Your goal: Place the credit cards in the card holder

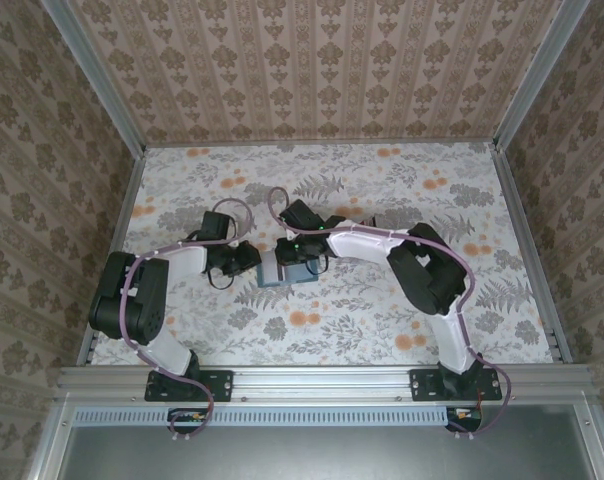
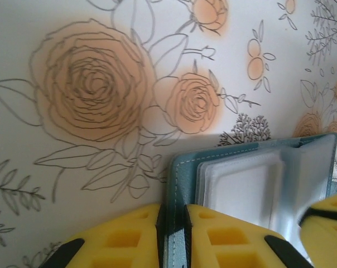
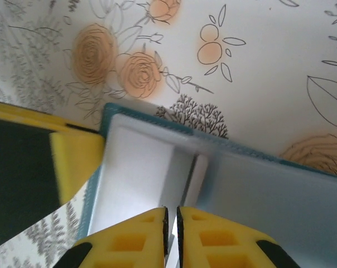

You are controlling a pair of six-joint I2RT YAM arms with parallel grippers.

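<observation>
Flowery tablecloth (image 1: 382,330) on my screen, patterned wallpaper (image 1: 312,70) all round the cell.

Going left to right, the left gripper (image 1: 248,262) is down near the middle of the table. On its wrist cam the two yellow fingers (image 2: 124,237) are slightly apart with the teal cover edge of the card holder (image 2: 178,184) between them, so it's not yet pinching the holder's left end.

The holder lies near the table's centre, between the two grippers, opened like a book with the inside facing up. From overhead its long axis runs left-right across the table, with the fold running near-to-far. Inside I see pale plastic sleeves (image 2: 241,190), but I can't tell whether a card sits in them.

Then the right gripper (image 1: 300,250), at the holder's far side and just over it. On its wrist cam the fingers are nearly touching, nipping a thin pale sheet (image 3: 192,178) by the fold. Could be a card or one of the sleeves, can't say from here.
</observation>
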